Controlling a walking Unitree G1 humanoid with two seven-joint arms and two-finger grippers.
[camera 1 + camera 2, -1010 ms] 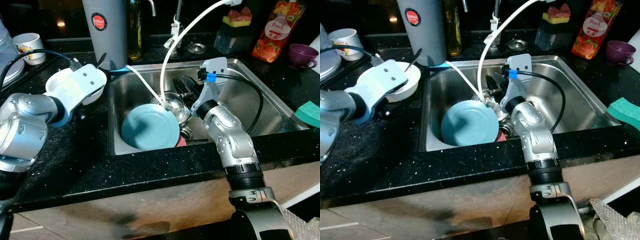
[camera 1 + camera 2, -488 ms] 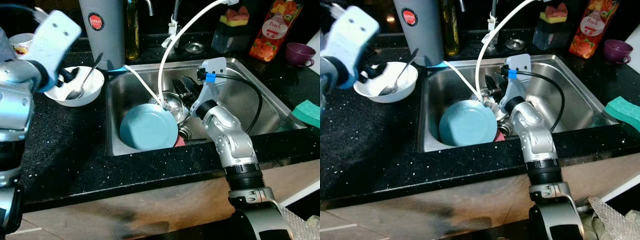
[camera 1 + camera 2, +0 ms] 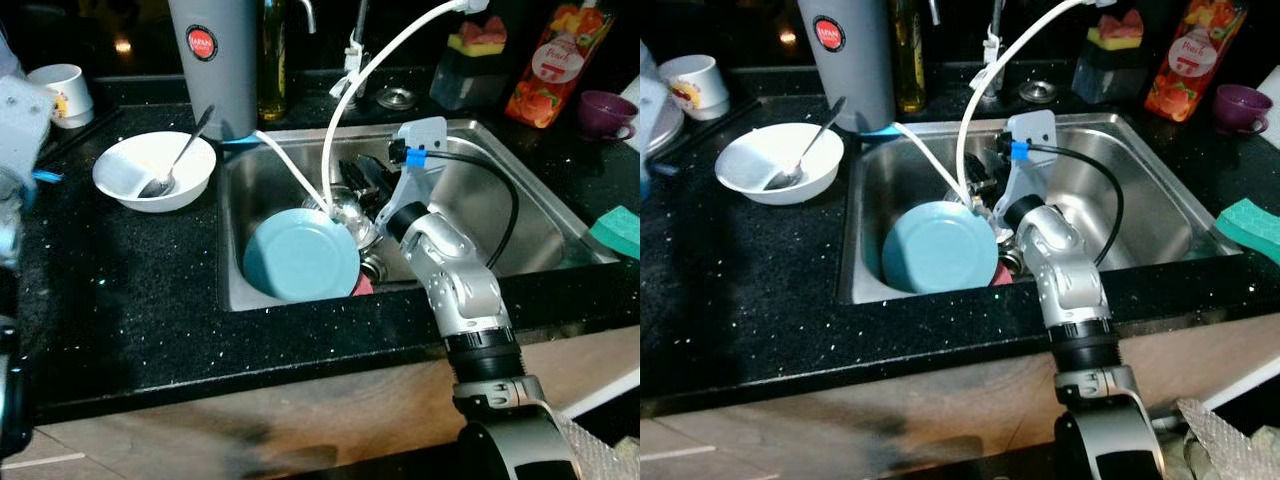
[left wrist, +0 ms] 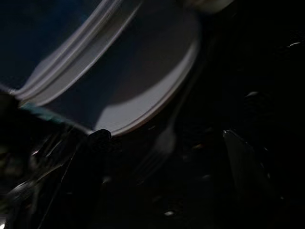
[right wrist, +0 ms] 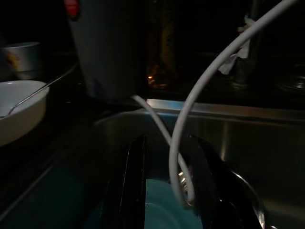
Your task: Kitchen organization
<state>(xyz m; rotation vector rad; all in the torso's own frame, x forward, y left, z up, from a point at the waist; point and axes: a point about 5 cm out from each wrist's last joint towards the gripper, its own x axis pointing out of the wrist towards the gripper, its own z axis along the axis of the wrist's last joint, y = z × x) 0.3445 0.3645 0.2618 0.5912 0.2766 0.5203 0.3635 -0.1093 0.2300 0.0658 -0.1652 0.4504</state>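
A light-blue plate [image 3: 300, 255] leans on edge in the steel sink [image 3: 520, 200], against a steel bowl [image 3: 352, 207]. My right gripper [image 3: 360, 185] reaches into the sink just behind them. It is open, and a white hose [image 5: 190, 109] runs between its black fingers [image 5: 135, 186] above the plate [image 5: 162, 210]. On the counter left of the sink sits a white bowl [image 3: 153, 168] holding a spoon [image 3: 180, 155]. My left arm [image 3: 18, 115] is at the far left edge. My left gripper [image 4: 164, 138] is open over a fork [image 4: 157, 155], next to stacked white plates [image 4: 143, 81].
A tall grey canister [image 3: 212, 60] and an oil bottle [image 3: 272, 60] stand behind the bowl. A white cup [image 3: 62, 90] is at back left. An orange juice bottle [image 3: 545, 60], a purple cup [image 3: 605, 108] and a green sponge [image 3: 618, 228] lie right of the sink.
My left arm has swung away from over the white bowl to the far left, uncovering the bowl and spoon. The right arm has stayed in the sink.
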